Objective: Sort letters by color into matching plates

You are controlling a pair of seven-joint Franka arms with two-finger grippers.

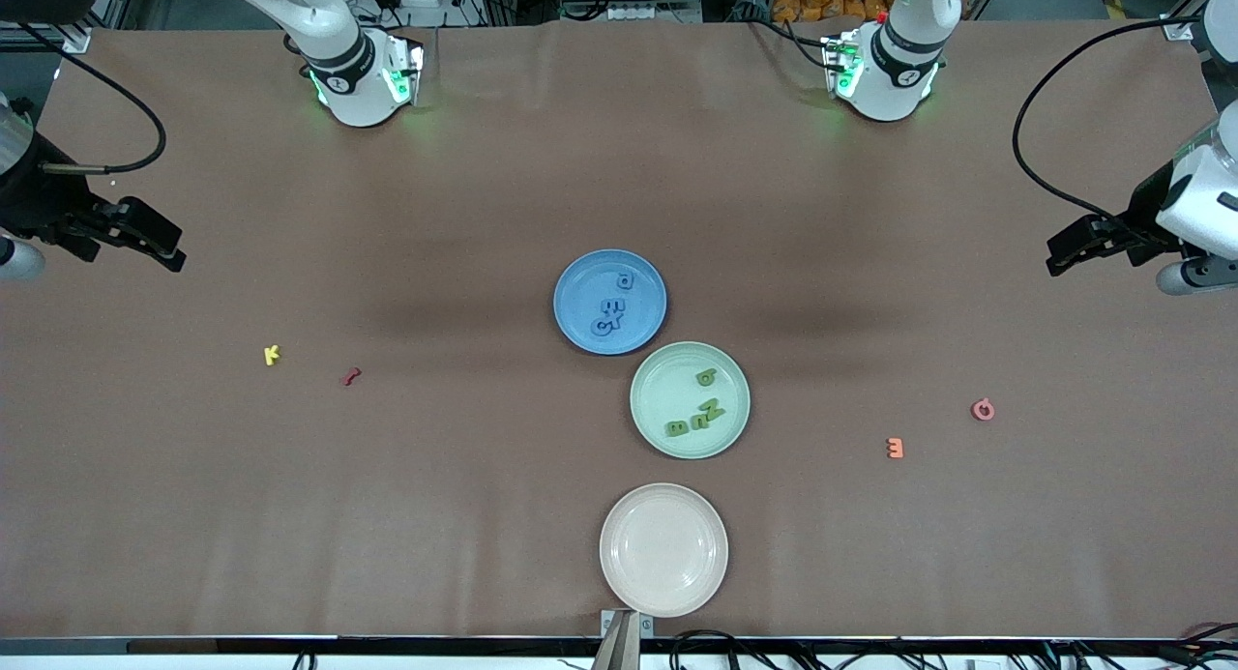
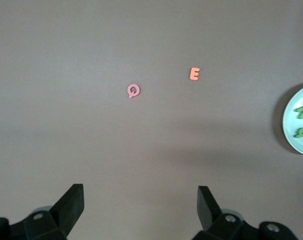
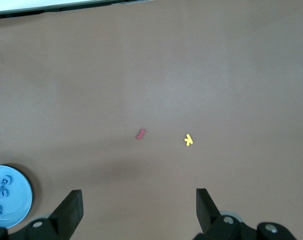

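The blue plate (image 1: 578,276) holds blue letters (image 1: 610,317). Beside it and nearer the camera, the green plate (image 1: 661,378) holds green letters (image 1: 711,411). The beige plate (image 1: 663,549) lies nearest the camera with nothing in it. A yellow letter (image 1: 272,355) and a red one (image 1: 351,376) lie loose toward the right arm's end. A pink Q (image 1: 983,410) and an orange E (image 1: 896,448) lie toward the left arm's end. My left gripper (image 2: 140,200) hangs open over bare table there, and my right gripper (image 3: 139,200) hangs open at its own end.
Brown paper covers the table (image 1: 435,477). Black cables (image 1: 1035,158) hang from both arms near the table's ends. The table's front edge (image 1: 387,639) runs just past the beige plate.
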